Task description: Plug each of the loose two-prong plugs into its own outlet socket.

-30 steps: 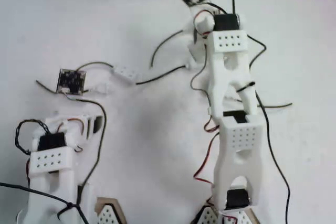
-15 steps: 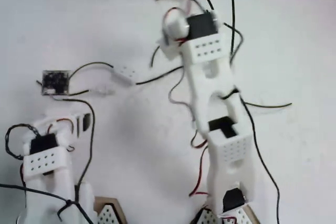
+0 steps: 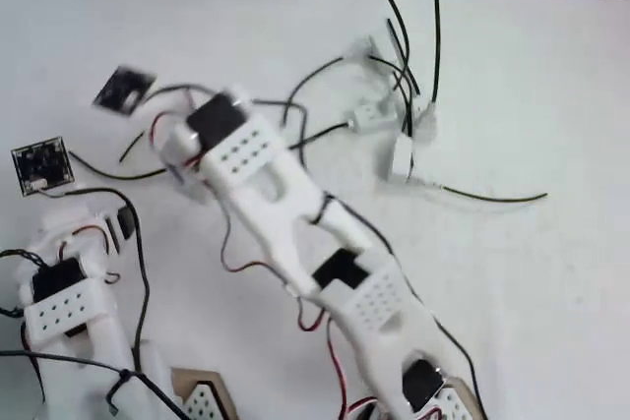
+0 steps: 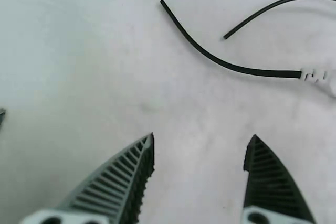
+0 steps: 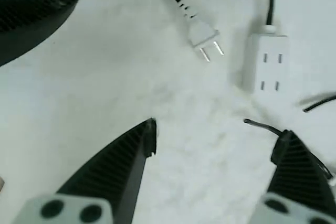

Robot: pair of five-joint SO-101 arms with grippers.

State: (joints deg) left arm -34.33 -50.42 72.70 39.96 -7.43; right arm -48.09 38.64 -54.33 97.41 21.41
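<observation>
White table (image 3: 551, 76) runs under both arms in the high view. The right arm (image 3: 295, 213) stretches on a slant from the near edge toward the far left, and the left arm (image 3: 69, 312) sits at the near left corner. Well apart from both, at the far right, black cords (image 3: 404, 56) tangle around several small white connector pieces (image 3: 402, 156). From the left wrist, the left gripper (image 4: 202, 156) hangs over bare table with its jaws spread wide and nothing between them. Beyond it a black cable (image 4: 226, 61) curves to a white moulded end (image 4: 315, 75). From the right wrist, the right gripper (image 5: 218, 142) is likewise agape and empty. Ahead of it a two-prong plug (image 5: 205, 40) lies flat just beside an outlet socket (image 5: 265, 64), apart from it, unplugged.
</observation>
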